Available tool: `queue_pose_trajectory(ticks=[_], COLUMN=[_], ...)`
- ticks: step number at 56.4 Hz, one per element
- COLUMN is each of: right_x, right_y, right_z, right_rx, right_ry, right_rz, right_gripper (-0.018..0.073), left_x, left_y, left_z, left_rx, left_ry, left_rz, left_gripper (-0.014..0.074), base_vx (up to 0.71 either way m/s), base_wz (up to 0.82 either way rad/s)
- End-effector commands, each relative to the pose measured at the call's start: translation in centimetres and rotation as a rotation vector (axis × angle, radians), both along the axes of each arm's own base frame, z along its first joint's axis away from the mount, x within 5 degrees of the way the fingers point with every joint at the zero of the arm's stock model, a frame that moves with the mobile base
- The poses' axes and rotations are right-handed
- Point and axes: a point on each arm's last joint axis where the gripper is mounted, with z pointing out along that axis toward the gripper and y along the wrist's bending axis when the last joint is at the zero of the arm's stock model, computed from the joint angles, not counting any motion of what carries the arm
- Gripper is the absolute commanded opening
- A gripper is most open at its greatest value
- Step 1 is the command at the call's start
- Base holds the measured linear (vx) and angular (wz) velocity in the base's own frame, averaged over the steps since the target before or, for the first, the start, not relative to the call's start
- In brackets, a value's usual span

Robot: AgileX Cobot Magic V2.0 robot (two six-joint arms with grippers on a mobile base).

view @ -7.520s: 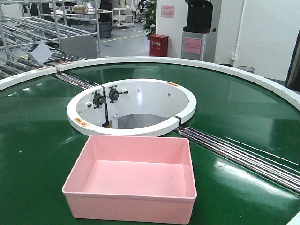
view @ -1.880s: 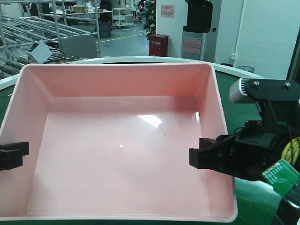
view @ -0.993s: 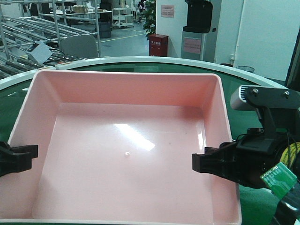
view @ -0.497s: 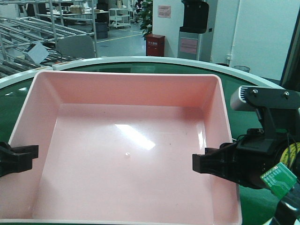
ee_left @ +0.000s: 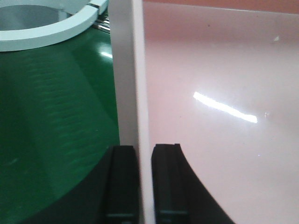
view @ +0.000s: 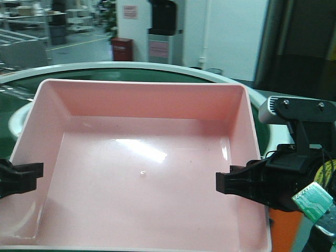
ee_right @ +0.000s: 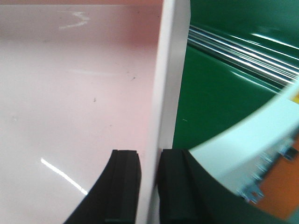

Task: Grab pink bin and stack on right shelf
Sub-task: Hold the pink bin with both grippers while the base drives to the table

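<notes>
Pink bin (view: 142,173): held up close to the front camera, gripped on both short walls, one gripper per side.

- Change against half a second ago: you will find the bin and both grippers in the same place in the front view, but the background has slid left. The red box (view: 122,48) and the tall black-and-white cabinet (view: 164,31) now stand further left. A dark panel (view: 294,47) has entered at upper right. An orange surface (view: 286,231) now shows under the right arm.
- Left gripper (ee_left: 144,186): closed on the bin's left wall, with one finger outside and one inside.
- Right gripper (ee_right: 148,186): clamped the same way on the right wall, the wall pinched between its two black fingers.
- Contents: the bin's floor carries only streaks of glare, a few dark specks and one small pale fleck near the middle.
- Left wrist view only: green belt (ee_left: 51,107) below the bin's outer wall, and a piece of the white ring (ee_left: 46,32) at upper left.
- Right wrist view only: metal rails (ee_right: 243,49) crossing the belt, and a white curved rim (ee_right: 243,135) with orange beyond it at lower right.
- Front view only: most of the outline of the bin and the room behind it.
</notes>
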Motion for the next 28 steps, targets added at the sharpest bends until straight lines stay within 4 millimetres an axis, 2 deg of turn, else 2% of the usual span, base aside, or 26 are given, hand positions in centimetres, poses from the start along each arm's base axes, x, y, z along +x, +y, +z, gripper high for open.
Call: queue_pose_trajectory(ticks=[1, 28], right_x=[-0.2, -0.2], right_y=[-0.97, -0.97], right_z=[2.15, 2.15], right_rx=[-0.04, -0.04], right_ry=[-0.114, -0.114], right_rz=[-0.009, -0.009], right_gripper=[-0.0008, -0.0008], left_x=[-0.15, -0.16], left_y=[0.35, 0.35], left_z=[2.42, 2.41], left_rx=[-0.028, -0.027], left_ry=[-0.152, -0.152], left_rz=[0.031, 0.03], left_gripper=[-0.0001, -0.0001], base_vx=[-0.15, -0.15], base_wz=[-0.61, -0.62])
